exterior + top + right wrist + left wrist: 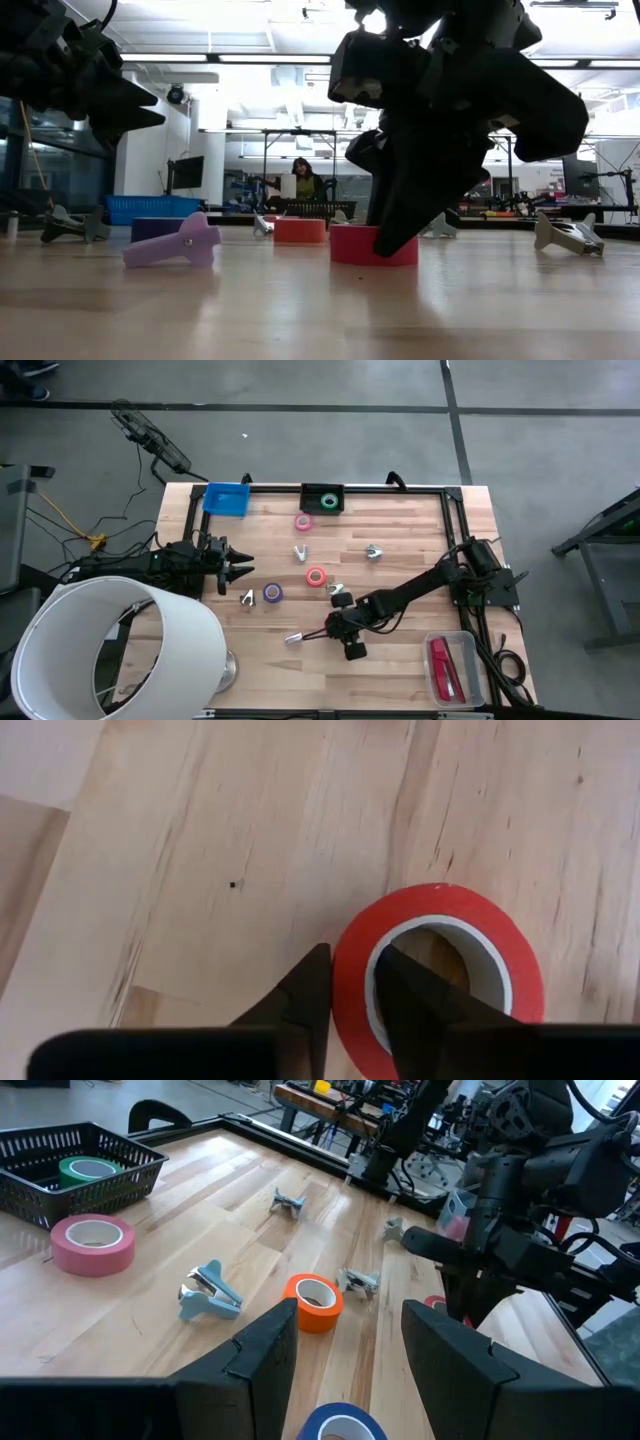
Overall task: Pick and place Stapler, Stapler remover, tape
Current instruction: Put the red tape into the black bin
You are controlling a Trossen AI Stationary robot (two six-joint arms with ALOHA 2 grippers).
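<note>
LEFT: left gripper (243,567) hovers mid-left of the bench (400,530), jaws apart, holding nothing | CENTRE: pink tape (303,522), orange tape (316,576), purple tape (272,593) lie loose | LOWER CENTRE: right gripper (348,982) jaws clamped on red tape (440,915) wall | LOWER RIGHT: stapler (441,666) in clear bin (479,660).

R arm reaches from the counter's right edge diagonally toward front-center, elbow bent, wrist pitched down, so the right claw (340,628) sits low at the counter surface. Its two dark fingers (305,995) are pinched nearly together, one finger outside and one inside the wall of a red ring-shaped tape roll (440,970). L arm lies along the left side, forearm roughly level, left claw (238,568) raised off the counter, pointing toward center, fingers (268,1350) parted, nothing between them.
</note>
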